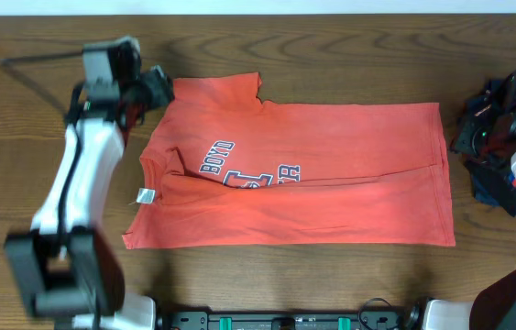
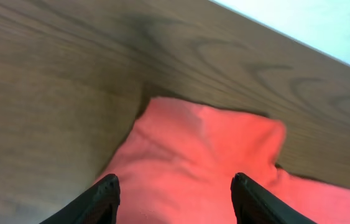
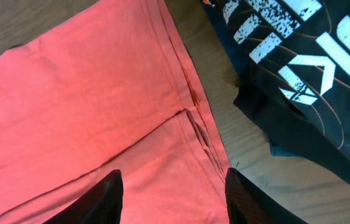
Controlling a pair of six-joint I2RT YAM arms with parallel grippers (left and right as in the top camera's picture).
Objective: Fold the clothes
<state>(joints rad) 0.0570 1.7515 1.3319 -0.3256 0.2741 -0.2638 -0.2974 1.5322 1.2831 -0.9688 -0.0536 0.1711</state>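
1. The red-orange T-shirt (image 1: 312, 174) lies flat on the wooden table (image 1: 267, 37), about in the middle of it.
2. The shirt lies sideways. Its neck end is near the left arm, and its bottom edge is near the right arm.
3. The near side of the shirt is folded over onto the rest of it. The fold hides part of the blue and white letters (image 1: 248, 171).
4. A small white tag (image 1: 146, 195) sticks out at the neck end of the shirt.
5. One sleeve (image 1: 216, 92) lies flat at the far corner of the shirt, by the neck end.
6. The left gripper (image 2: 175, 186) is right over that sleeve. Its two fingers are spread apart, and nothing is between them.
7. The right gripper (image 3: 171, 186) is over the bottom edge of the shirt. Its fingers are spread apart too, and they hold nothing.
8. No finger touches the cloth.
9. A pile of dark clothes (image 3: 311, 74) with big white letters lies just past the bottom edge of the shirt. The pile sits close to the shirt.
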